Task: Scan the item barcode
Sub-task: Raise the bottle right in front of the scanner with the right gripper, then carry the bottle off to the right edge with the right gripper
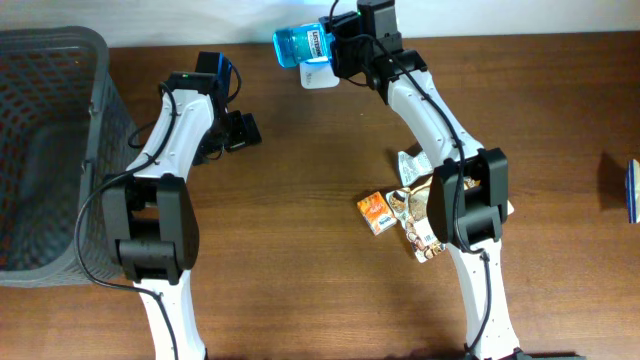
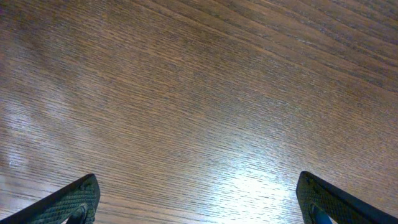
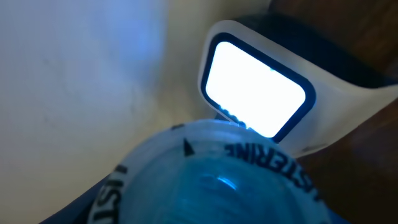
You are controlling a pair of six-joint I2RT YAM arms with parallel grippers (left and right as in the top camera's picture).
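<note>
- Mouthwash bottle (image 1: 298,43): clear blue with a white label, held sideways in the air above the far edge of the table (image 1: 300,260). It is clamped in the right gripper (image 1: 332,48), and its body sticks out to the left of the jaws.
- Overhead only: a white scanner (image 1: 318,72) sits below the raised bottle, partly hidden by it, window glowing. Whether the two touch cannot be told from above.
- Right wrist only: the scanner's lit window (image 3: 258,90) shows as a bright rounded rectangle just beyond the bottle, which fills the bottom of the view. Black lettering and a small triangle mark run round the curved blue surface.
- The dark strip at the lower left of that view is probably one finger (image 3: 74,208), but it is too blurred to be sure.
- Left gripper (image 1: 240,130): from overhead it is over the table left of centre, well apart from the bottle and scanner.
- Left wrist only: two dark fingertips (image 2: 68,202) sit at the bottom corners, spread wide. Only bare wood grain and a pale glare patch lie between them.
- Overhead also gives:
  - a grey mesh basket (image 1: 50,150) at the left edge
  - an orange packet (image 1: 375,212) and further packets (image 1: 415,215) by the right arm's base
  - a dark blue item (image 1: 633,190) cut off by the right edge
</note>
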